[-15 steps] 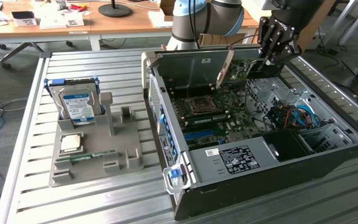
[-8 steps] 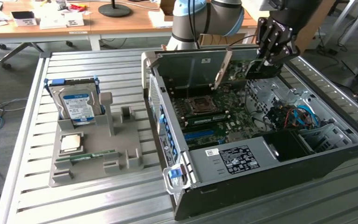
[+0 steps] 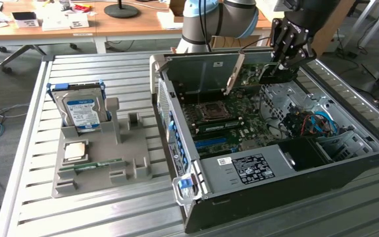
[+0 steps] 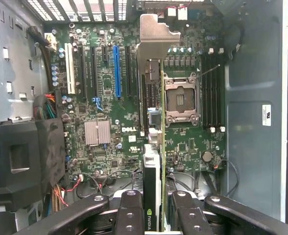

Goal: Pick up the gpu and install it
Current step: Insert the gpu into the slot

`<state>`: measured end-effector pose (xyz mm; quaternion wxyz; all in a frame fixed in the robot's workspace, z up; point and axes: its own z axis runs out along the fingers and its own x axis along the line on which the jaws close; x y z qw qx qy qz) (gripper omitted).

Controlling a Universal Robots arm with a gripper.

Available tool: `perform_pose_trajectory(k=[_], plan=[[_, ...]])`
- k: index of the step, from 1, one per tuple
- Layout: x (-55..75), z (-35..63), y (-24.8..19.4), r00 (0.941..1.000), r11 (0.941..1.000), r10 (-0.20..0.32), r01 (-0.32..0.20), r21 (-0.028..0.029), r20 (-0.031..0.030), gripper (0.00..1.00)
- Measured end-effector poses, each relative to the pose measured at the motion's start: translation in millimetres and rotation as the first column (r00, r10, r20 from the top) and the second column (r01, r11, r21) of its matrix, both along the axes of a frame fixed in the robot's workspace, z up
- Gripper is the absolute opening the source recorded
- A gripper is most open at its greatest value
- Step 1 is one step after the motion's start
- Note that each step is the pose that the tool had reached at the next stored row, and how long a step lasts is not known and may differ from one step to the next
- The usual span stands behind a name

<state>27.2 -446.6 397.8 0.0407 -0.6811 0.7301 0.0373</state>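
My gripper (image 3: 285,59) is shut on the gpu (image 3: 275,75) and holds it in the air over the open computer case (image 3: 268,177), above the motherboard (image 3: 226,118). In the wrist view the gpu (image 4: 156,147) is edge-on between the black fingers (image 4: 132,210). Its green board edge and black cooler run away from the gripper (image 4: 156,218) to the silver end bracket (image 4: 154,34). The card hangs above the board between the blue slot (image 4: 117,71) and the CPU socket (image 4: 182,100), apart from the slots.
On the exterior view's left a grey holder (image 3: 133,165) carries a hard drive (image 3: 81,111), a CPU chip (image 3: 75,150) and a memory stick (image 3: 97,165). Case walls, a black shroud (image 4: 21,161) and cables (image 3: 311,123) surround the board. The slatted metal table (image 3: 77,217) holds everything.
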Motion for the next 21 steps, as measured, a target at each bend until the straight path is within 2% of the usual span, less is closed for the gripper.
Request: perform_pose_trajectory(k=[21], plan=[[-7.6,-0.1,0.0,1.0000,1.0000,0.000,0.000,0.0000,0.0000,0.27]])
